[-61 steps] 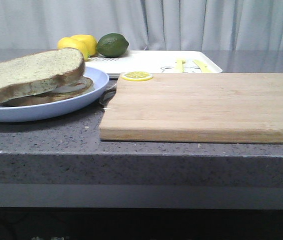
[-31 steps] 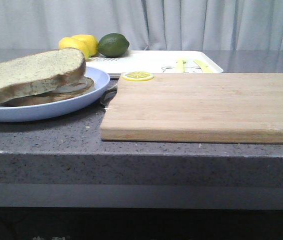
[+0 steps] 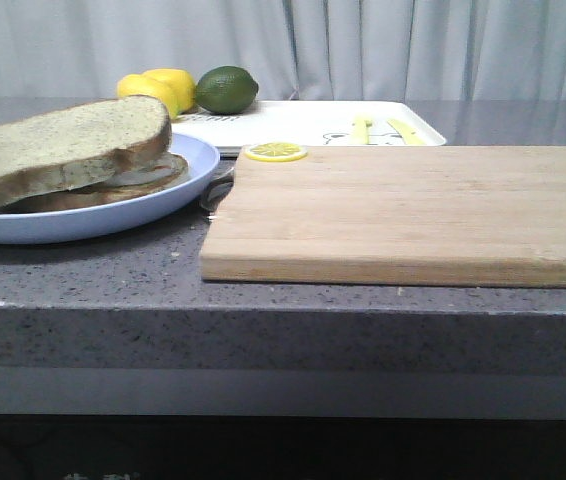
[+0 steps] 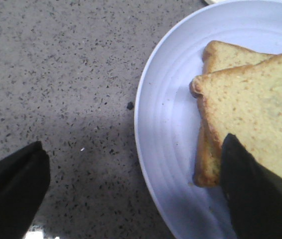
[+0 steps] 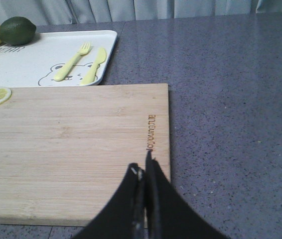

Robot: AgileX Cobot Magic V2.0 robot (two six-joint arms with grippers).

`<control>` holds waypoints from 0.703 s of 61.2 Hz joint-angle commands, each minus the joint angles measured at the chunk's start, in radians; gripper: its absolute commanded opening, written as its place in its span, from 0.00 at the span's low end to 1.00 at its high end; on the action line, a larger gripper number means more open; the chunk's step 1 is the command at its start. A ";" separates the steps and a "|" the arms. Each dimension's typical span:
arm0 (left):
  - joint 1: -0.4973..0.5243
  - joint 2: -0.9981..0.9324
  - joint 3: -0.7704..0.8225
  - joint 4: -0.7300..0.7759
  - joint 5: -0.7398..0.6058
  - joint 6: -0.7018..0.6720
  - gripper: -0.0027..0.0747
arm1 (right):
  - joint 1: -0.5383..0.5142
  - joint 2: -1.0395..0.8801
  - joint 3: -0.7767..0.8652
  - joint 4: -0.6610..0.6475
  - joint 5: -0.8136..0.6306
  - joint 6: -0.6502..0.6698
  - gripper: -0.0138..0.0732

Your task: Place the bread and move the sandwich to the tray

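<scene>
The sandwich (image 3: 73, 155) looks soft and loose; better gripped by its plate (image 4: 166, 149) rim. Left claw (image 4: 131, 184) gapes over it; right claw (image 5: 144, 172) clenched, empty.

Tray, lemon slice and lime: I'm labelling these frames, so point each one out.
tray (image 5: 41, 55), right wrist view, bare white floor.
lemon slice (image 3: 274, 152), front view, centre of its face.
lime (image 3: 226, 89), front view, middle of its rind.
</scene>
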 commanded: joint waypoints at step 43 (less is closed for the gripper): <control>0.020 0.182 -0.091 -0.033 -0.010 -0.013 0.72 | -0.002 0.007 -0.028 0.003 -0.079 -0.004 0.09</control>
